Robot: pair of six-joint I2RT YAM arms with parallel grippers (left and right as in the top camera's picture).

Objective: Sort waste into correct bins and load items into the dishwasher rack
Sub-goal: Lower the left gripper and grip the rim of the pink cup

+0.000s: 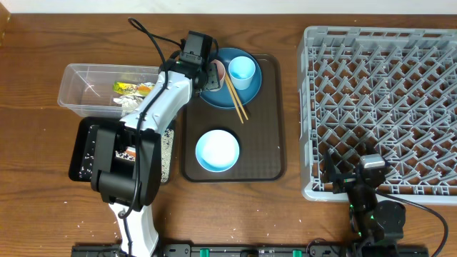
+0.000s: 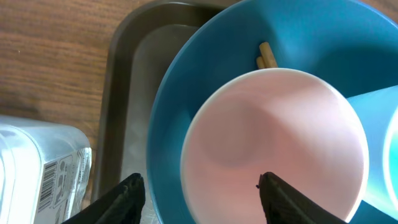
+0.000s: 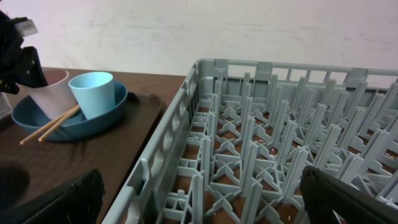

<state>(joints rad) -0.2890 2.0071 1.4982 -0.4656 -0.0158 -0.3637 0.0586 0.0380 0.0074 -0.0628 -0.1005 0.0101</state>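
Reaching for the pink cup [image 2: 273, 124] on the blue plate [image 2: 186, 81], well apart from the rack [image 1: 378, 107], the left tool [image 2: 202, 193] hangs half-wide astride its rim, holding nothing, and should next pinch and lift it, while the right tool [image 3: 202, 202] sits wide open, empty.

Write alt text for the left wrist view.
Looking straight down, the left gripper has its two black fingertips apart either side of the wall of a pinkish-white cup standing on a blue plate. A light blue cup and chopstick tips share the plate, which sits on a brown tray; a clear tub is at lower left.
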